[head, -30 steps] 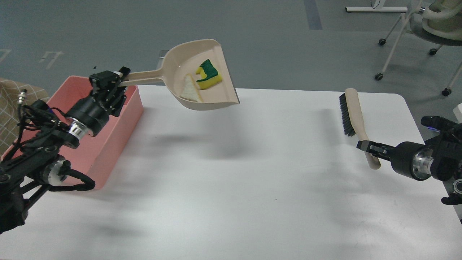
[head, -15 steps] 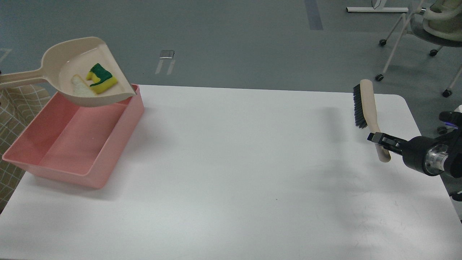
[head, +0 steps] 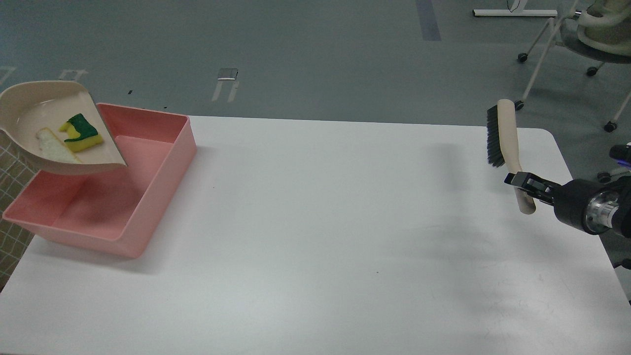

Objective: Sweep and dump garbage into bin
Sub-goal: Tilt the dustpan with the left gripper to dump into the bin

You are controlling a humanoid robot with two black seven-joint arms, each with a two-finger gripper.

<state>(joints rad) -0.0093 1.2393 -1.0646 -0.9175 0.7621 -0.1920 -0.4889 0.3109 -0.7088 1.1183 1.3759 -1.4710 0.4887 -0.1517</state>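
Since half a second ago the dustpan (head: pixel 54 133) has slid further left and dropped lower; its handle and our left gripper are now out of frame, so we cannot tell how that gripper stands. The brush (head: pixel 503 135) has barely shifted.

The pan hangs over the left part of the bin (head: pixel 162 162), lip pointing right and down toward the bin floor. The garbage is in the pan, not in the bin yet: bread (head: pixel 55 150) lying flat near the front edge, sponge (head: pixel 81 133) just beside it, green side up. The bin floor looks bare, with the pan's shadow on it.

Our right gripper (head: pixel 526 187) is clamped on the brush handle, holding the brush upright above the right side of the table (head: pixel 320 222), bristles facing left, well apart from the bin.

Step in hand, as we judge it: the dump. Sweeping looks done, with no scraps on the table. The next move calls for tipping the pan steeper so both scraps slide off the lip, keeping the lip inside the bin walls. The bread may stick flat to the pan, so a shake could be needed. The right arm can just hold off.
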